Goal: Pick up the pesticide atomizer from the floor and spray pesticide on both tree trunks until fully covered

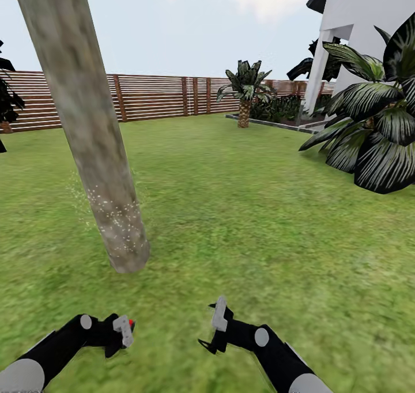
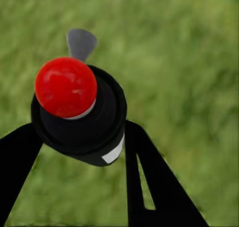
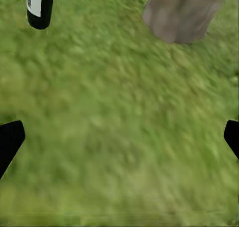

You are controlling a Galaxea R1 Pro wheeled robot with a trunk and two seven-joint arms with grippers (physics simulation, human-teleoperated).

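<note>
Left hand (image 1: 118, 332) is closed on the pesticide atomizer (image 2: 79, 112); the red tip (image 1: 131, 323) shows past the fingers, low over the grass and just short of the tree trunk (image 1: 92, 151). Right hand (image 1: 216, 329) is spread wide and holds nothing.

Risks, as judgement:
- White specks show on the lowest stretch of the trunk and thin out above; the upper column looks bare. Spraying from this low pose would likely miss it.
- The bottle is small in the grip and the fingers sit round its body; a slip or a twist would turn the nozzle off the trunk.
- The trunk leans in the head view, so an arm raised close beside it could strike it.
- Second tree not identified here; the base must move, and the bottle could shift on the way.

Surface: uneven green lawn (image 1: 242, 220), no stepping stones visible. Surroundings: slatted brown fence (image 1: 150, 96) behind, white house (image 1: 363, 30) and broad striped-leaf plant (image 1: 374, 128) to the right, small palm (image 1: 246, 90) far off.
</note>
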